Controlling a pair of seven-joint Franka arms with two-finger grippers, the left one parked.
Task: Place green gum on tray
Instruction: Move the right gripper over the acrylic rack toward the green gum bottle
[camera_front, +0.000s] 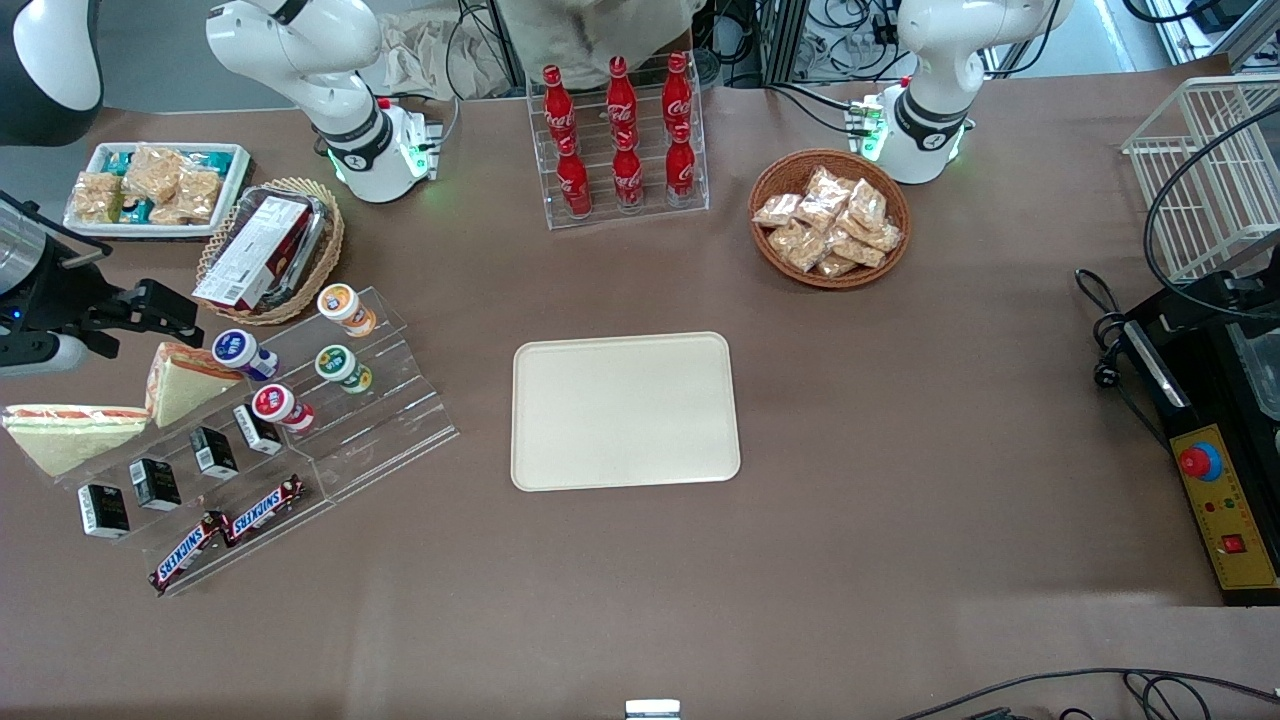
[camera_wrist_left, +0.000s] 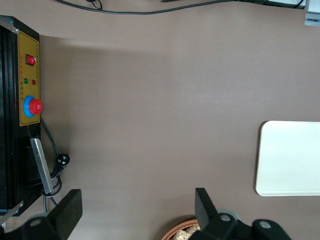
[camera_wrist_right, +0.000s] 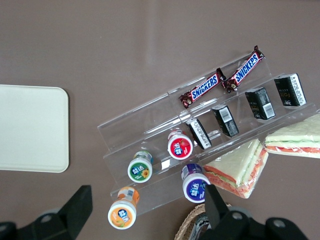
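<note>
Brown cloth covers the whole table (camera_front: 900, 560), and I read the layout from it. At the left of the front frame a clear stepped acrylic rack (camera_front: 400, 425) displays goods in rows, presumably so each item stays separate and reachable from above. The green gum (camera_front: 343, 367) stands on one of its middle steps, apart from its neighbours: the orange-lidded bottle (camera_front: 345, 308) one step farther from the camera, the red-lidded bottle (camera_front: 280, 405) on the same step, the purple-lidded bottle (camera_front: 238, 351) beside it toward the frame's left edge.

The tray (camera_front: 625, 412) lies flat at frame centre with nothing on it, well apart from the rack; the task is not yet begun, in my judgement.

The gripper (camera_wrist_right: 147, 212) hangs above the rack with its fingers (camera_wrist_right: 80, 205) spread wide and nothing between them; in the front view it shows at the left edge (camera_front: 175, 310), near the purple-lidded bottle. I judge this a pre-approach pose that looks straight down on the bottles.

Green gum, description: small round bottle, green lid with a white mark, white body, yellow-green label. In the wrist view (camera_wrist_right: 139, 168) the lid faces the camera, so the bottle stands near upright, slightly tilted
</note>
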